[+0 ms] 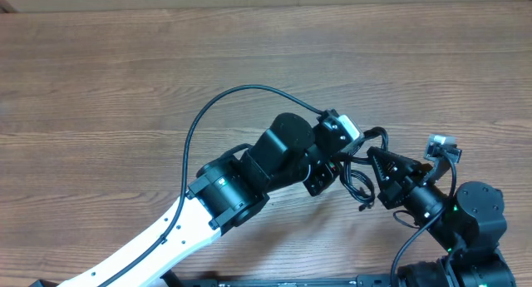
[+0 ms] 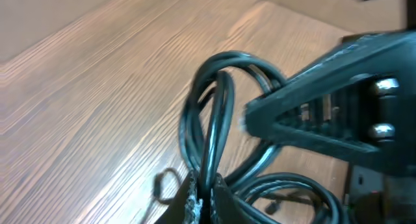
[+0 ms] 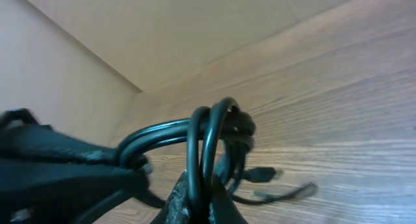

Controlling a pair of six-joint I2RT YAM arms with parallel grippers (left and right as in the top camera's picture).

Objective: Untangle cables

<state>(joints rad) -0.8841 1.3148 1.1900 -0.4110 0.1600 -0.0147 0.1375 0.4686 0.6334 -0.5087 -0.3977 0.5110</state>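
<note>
The cables (image 1: 359, 184) are thin black cords bunched in loops between the two grippers, just right of the table's middle. In the left wrist view the cables (image 2: 218, 100) arch up from my left gripper (image 2: 207, 197), which is shut on one strand. My right gripper (image 3: 203, 195) is shut on two upright strands of the cables (image 3: 214, 130), and small plug ends (image 3: 263, 175) hang in the air above the wood. From overhead the left gripper (image 1: 342, 164) and right gripper (image 1: 371, 157) nearly meet tip to tip over the bundle.
A thicker black wire (image 1: 218, 102) fixed to the left arm arcs out over the wooden table (image 1: 125, 71). The right arm's base (image 1: 470, 220) sits at the front right edge. A pale wall (image 3: 58, 74) borders the table's far side.
</note>
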